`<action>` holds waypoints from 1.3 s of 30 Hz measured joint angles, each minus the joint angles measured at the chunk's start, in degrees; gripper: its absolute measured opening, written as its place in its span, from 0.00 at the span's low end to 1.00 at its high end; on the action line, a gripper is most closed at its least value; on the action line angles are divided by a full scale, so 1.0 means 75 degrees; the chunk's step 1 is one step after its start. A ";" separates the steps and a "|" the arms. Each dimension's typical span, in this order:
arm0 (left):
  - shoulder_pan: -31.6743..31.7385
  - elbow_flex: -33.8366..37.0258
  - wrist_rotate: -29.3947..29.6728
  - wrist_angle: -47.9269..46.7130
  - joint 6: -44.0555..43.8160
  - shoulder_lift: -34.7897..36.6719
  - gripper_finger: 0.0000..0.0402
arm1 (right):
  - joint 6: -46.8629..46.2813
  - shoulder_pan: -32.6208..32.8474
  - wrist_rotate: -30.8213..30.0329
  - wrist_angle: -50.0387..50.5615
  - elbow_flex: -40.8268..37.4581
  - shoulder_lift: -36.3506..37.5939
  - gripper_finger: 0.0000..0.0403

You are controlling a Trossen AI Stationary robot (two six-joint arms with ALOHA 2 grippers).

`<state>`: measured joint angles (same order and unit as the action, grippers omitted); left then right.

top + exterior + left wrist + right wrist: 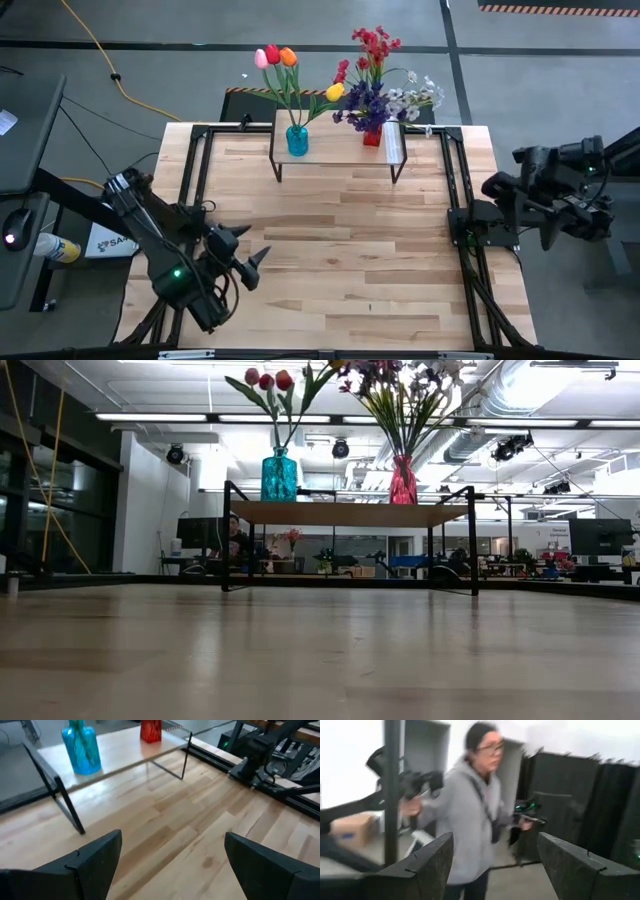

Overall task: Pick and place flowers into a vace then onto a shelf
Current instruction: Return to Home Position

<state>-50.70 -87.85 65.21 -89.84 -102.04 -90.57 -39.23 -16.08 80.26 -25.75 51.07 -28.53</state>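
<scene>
On the far side of the table stands the shelf (pixel 335 152), its wooden top on thin black legs (pixel 350 513). A blue glass vase (pixel 297 140) on it holds red, pink and orange tulips (pixel 275 57). Next to it a red vase (pixel 372 135) holds red, purple and white sprigs (pixel 378 85). Both vases also show in the left wrist view, blue (pixel 81 750) and red (pixel 151 730). My left gripper (pixel 252 243) hovers open over the table's near left part, pointing toward the shelf, nothing between its fingers (pixel 172 865). My right gripper (pixel 495 862) is open beyond the table's right edge, facing into the room.
Black frame rails (pixel 195 170) run along the table's left and right sides (pixel 455 180). Bare wooden tabletop (pixel 350 250) lies between my left gripper and the shelf. In the right wrist view a person in a grey hoodie (pixel 470 815) stands in the room, holding hand-held devices.
</scene>
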 joint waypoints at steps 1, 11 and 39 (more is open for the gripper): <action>-0.0028 0.0156 -0.0026 0.0037 -0.0206 0.0013 0.96 | 0.0001 0.0000 0.0170 0.0008 0.0000 0.0003 0.69; 0.0091 0.1600 -0.0391 0.0898 -0.1033 0.0016 0.96 | 0.0069 -0.0001 -0.0062 0.0155 -0.0327 0.0006 0.69; 0.1609 0.5888 0.0854 0.1568 0.0979 0.5776 0.96 | 0.0354 -0.0003 0.0068 0.0386 -0.1180 0.1520 0.69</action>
<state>-38.63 -43.70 71.61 -78.08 -94.70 -47.25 -36.58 -16.10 80.77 -22.85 42.22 -17.13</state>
